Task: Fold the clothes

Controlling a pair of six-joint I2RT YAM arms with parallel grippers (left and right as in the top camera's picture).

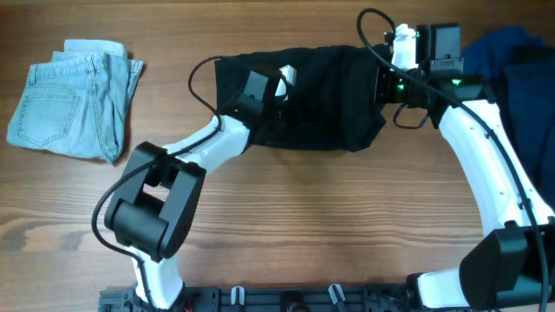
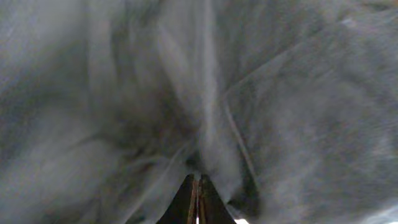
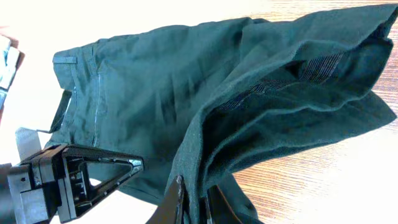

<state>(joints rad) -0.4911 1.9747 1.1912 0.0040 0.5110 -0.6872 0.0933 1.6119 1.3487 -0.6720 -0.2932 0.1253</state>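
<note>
Wooden table [image 1: 347, 225], black shorts [image 1: 329, 95] in right pincer [image 3: 194, 193]

Black shorts [image 1: 321, 95] spread mid-table; denim shorts [image 1: 69, 100] folded left; navy garments [image 1: 529, 78] right.

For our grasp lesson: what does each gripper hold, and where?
Only one holds the shorts: right gripper pinches a fold at their right end, left gripper holds nothing.

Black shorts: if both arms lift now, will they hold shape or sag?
Probably floppy: the black shorts drape in loose folds from the right gripper. They would likely sag, as creases gather toward the left gripper. Seemingly light: the folded edges look thin.
</note>
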